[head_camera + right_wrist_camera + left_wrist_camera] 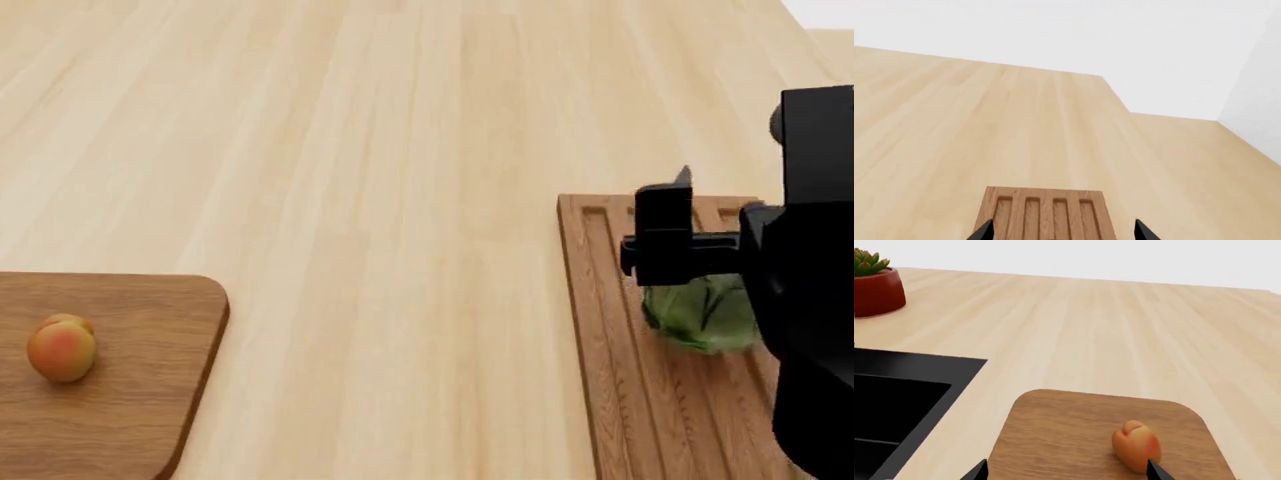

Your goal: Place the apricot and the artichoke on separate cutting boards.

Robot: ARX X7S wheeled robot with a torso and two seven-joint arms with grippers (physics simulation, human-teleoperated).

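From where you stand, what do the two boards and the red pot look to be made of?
Both look wooden. The smooth board under the apricot is dark brown with fine grain, matte. The grooved board under the artichoke is lighter, with routed channels. The red pot looks like glazed ceramic or plastic, hard to say in a render.

Your right arm [801, 300] reads as a stack of matte black, blocky housings with square edges, and a boxy bracket juts from it ending in a small pointed tip. In each wrist view you see only two slim black fingertips [1157, 471], tapered to sharp wedges [1142, 231]. No cables, screws or markings show.
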